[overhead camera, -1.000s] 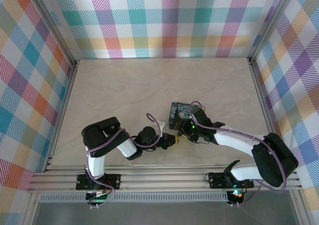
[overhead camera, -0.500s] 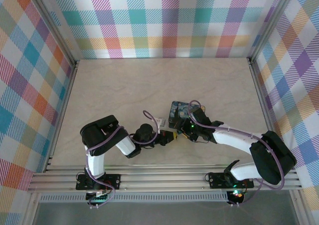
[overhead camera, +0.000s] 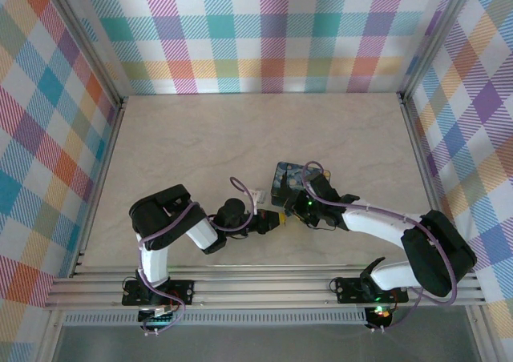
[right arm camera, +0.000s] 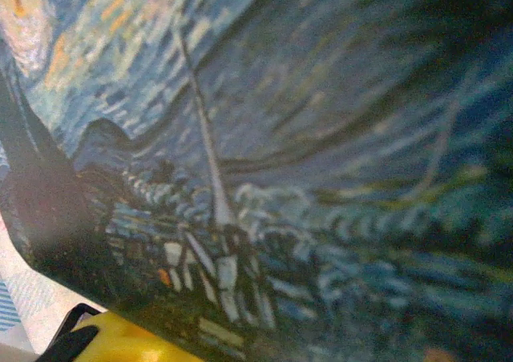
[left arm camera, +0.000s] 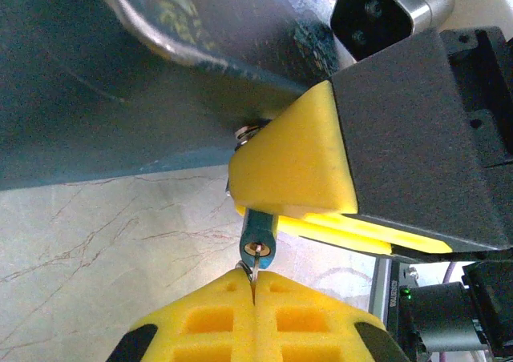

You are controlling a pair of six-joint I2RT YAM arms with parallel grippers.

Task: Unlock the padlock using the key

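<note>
Pinches the key (left arm camera: 249, 271) in the tightly closed left gripper (left arm camera: 253, 286), thin blade aimed at 12 o'clock in the left wrist view. Meets the padlock (left arm camera: 258, 240) just beyond at 12 o'clock, clamped in the right gripper (left arm camera: 268, 215), keyhole end facing the tip, long axis nearly in line. Likely needs only a short straight push.

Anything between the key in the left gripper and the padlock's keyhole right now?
Nothing visible does. The key, pinched in the left gripper, has its tip right at the keyhole end of the padlock. The right gripper clamps the padlock farther up, clear of that end.
</note>
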